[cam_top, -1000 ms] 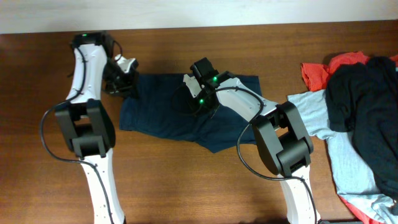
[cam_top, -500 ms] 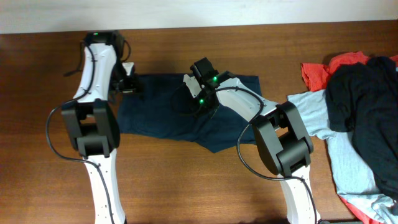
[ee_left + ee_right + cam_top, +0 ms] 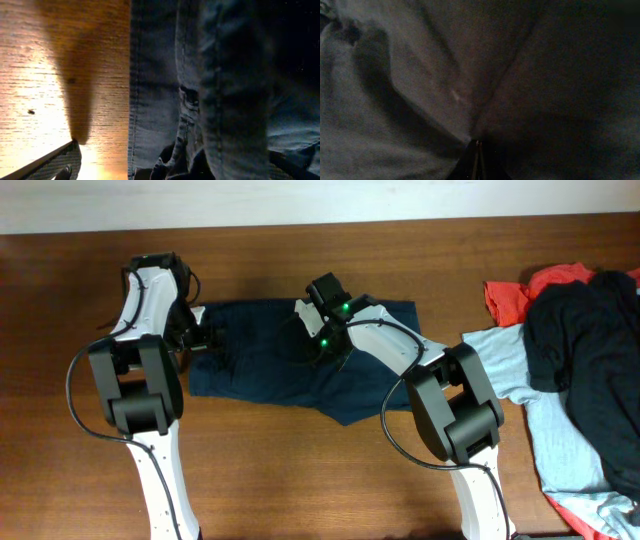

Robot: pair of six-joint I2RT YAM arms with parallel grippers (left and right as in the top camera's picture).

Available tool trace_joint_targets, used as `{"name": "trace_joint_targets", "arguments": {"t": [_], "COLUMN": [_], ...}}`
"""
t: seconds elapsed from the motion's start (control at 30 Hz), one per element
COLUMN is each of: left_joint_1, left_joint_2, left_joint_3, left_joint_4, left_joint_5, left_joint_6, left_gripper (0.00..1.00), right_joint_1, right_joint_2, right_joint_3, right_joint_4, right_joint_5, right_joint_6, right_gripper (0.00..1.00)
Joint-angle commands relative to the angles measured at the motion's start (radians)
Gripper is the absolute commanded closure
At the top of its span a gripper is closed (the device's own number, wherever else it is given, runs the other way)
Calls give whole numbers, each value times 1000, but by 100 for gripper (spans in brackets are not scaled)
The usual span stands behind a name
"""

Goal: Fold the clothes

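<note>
The shorts (image 3: 260, 370) lie spread at frame centre, the lower hem uneven. The right gripper (image 3: 318, 347) is clenched on a pinch of fabric mid-garment. A thin pinch can slip or lift one layer only. The left gripper (image 3: 196, 332), at the upper-left hem, is released, jaws wide. Unanchored, that edge can drag and skew the fold.

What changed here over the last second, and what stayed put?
The left gripper opened, apparently letting go of the navy shorts at their left edge, and drew back along that edge toward its base. The right gripper stayed shut at the shorts' middle. The garment pile on the right is unchanged.
</note>
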Motion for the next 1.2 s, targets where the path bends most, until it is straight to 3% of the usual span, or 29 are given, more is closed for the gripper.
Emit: {"name": "trace_joint_targets", "arguments": {"t": [0.0, 0.13, 0.2, 0.4, 0.57, 0.9, 1.17], "left_joint_1": [1, 1, 0, -21, -43, -47, -62], "left_joint_2": [32, 32, 32, 32, 32, 5, -89], "left_joint_3": [-60, -91, -121, -230, -234, -16, 132], "left_joint_4": [47, 93, 126, 212, 214, 43, -16], "left_joint_5": [23, 23, 23, 27, 27, -3, -4], "left_joint_6": [2, -2, -6, -5, -5, -2, -2], "left_gripper": [1, 4, 21, 57, 99, 100, 100], "right_joint_1": [2, 2, 2, 2, 2, 2, 2], "right_joint_2": [19, 19, 19, 19, 19, 14, -16], "right_joint_3": [-32, -32, -32, -32, -32, -10, 177], "right_joint_4": [-12, -12, -12, -11, -7, -39, -183], "right_joint_5": [24, 24, 24, 24, 24, -1, -3], "right_joint_6": [9, 9, 9, 9, 9, 8, 5], "right_gripper": [95, 95, 96, 95, 95, 95, 95]}}
